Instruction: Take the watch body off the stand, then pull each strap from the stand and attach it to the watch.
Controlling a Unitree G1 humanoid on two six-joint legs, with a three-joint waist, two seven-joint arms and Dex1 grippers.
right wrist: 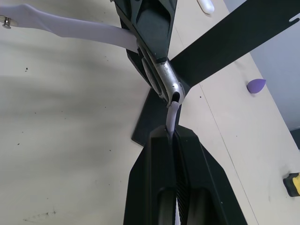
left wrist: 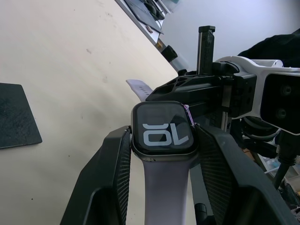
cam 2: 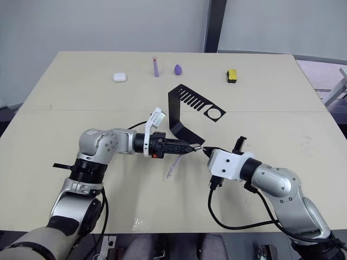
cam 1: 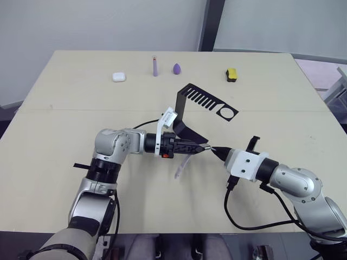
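Observation:
My left gripper point(cam 1: 201, 147) is shut on the watch body point(left wrist: 162, 129), its dark screen with white digits showing between the fingers. One pale strap point(cam 1: 181, 165) is attached to the body and hangs down toward the table. My right gripper point(cam 1: 216, 151) is shut on the other strap point(right wrist: 172, 115), whose end meets the slot in the grey rim of the watch body point(right wrist: 168, 85). The two grippers meet tip to tip just in front of the black stand point(cam 1: 187, 111). The stand's comb top and ring hole point(cam 1: 227, 112) are bare.
Along the table's far edge lie a white earbud case point(cam 1: 119, 77), a purple stick point(cam 1: 155, 66), a purple teardrop piece point(cam 1: 177, 68) and a yellow-and-black block point(cam 1: 231, 74). The stand's flat base point(right wrist: 150, 119) lies right behind the grippers.

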